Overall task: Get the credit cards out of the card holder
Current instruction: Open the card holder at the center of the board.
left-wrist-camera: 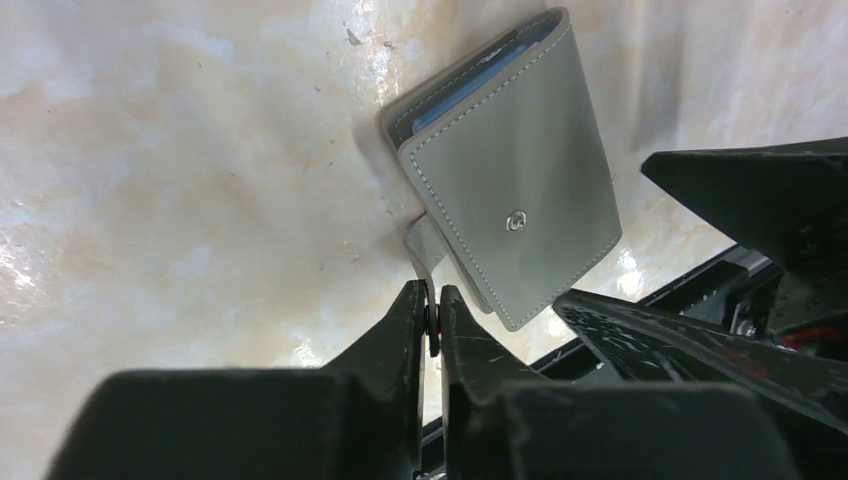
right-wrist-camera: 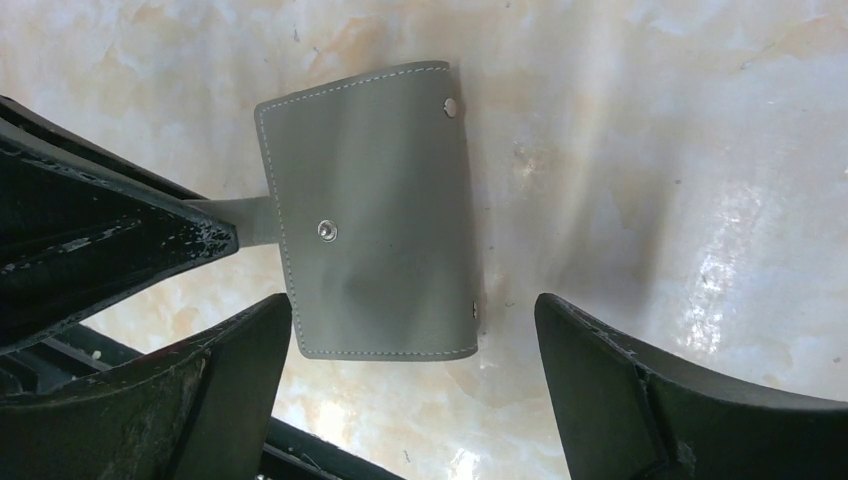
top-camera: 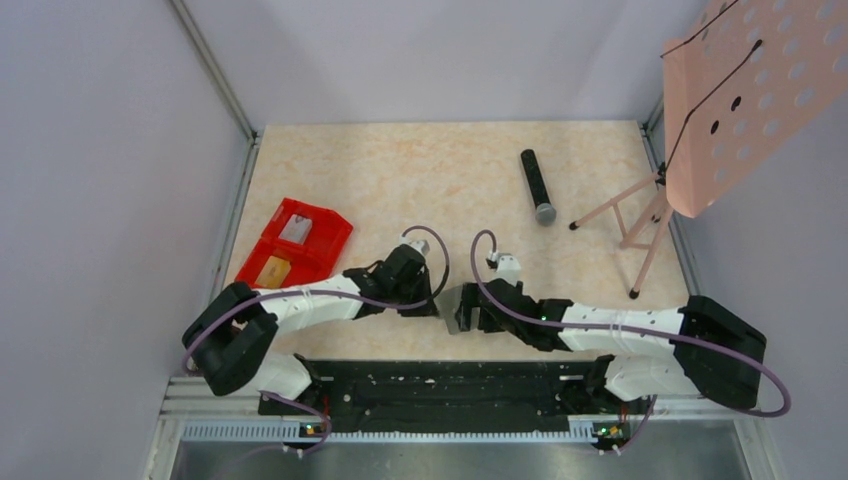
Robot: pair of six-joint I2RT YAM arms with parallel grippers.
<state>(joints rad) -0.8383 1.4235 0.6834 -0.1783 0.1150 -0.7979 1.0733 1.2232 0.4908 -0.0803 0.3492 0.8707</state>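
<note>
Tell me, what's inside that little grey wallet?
The card holder is folded nearly shut. Only a pale blue edge peeks from its open side. I cannot tell whether that is cards or lining, because the fold hides everything else.

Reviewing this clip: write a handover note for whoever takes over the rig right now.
Left end effector: shut on the closure tab of the card holder.
Right end effector: open, one finger on each side of the holder, not gripping it.
Card holder: on the table, near middle, between the two arms. It is folded, with its snap stud exposed.
Done: tab grasped and apparently unsnapped.
Left: open the holder and draw the cards out. No card is visibly out yet.
</note>
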